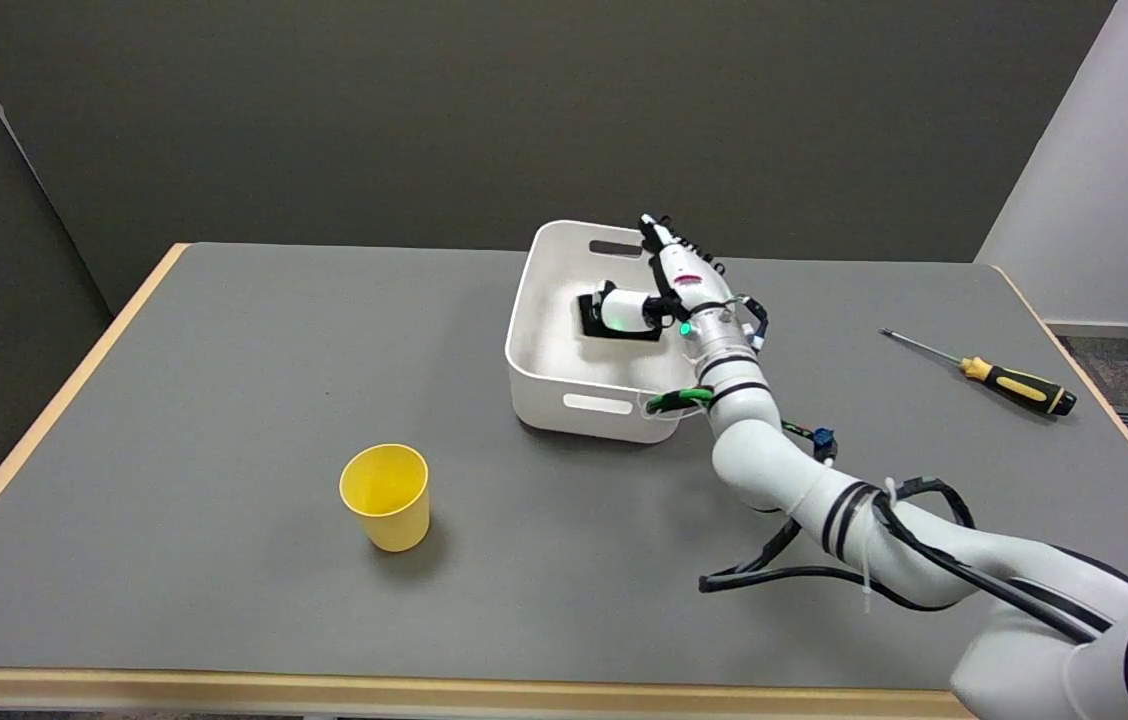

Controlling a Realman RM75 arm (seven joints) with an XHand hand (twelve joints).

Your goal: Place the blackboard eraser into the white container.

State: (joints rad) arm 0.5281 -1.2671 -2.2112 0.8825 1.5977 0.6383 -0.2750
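Observation:
The blackboard eraser [592, 322], a black block, lies inside the white container [522, 305] near the middle of its floor. My right hand [681, 287] hangs over the container's right side. Its fingers [666, 243] stretch straight toward the far rim, away from the eraser. The white thumb [627, 309] sticks out to the left and covers the eraser's right part. Whether the thumb touches the eraser I cannot tell. Nothing is clasped between thumb and fingers.
A yellow cup [386, 497] stands upright on the grey table [224, 400], to the container's near left. A screwdriver [1014, 383] with a yellow-and-black handle lies at the far right. Black cables [804, 572] hang from my right arm above the table.

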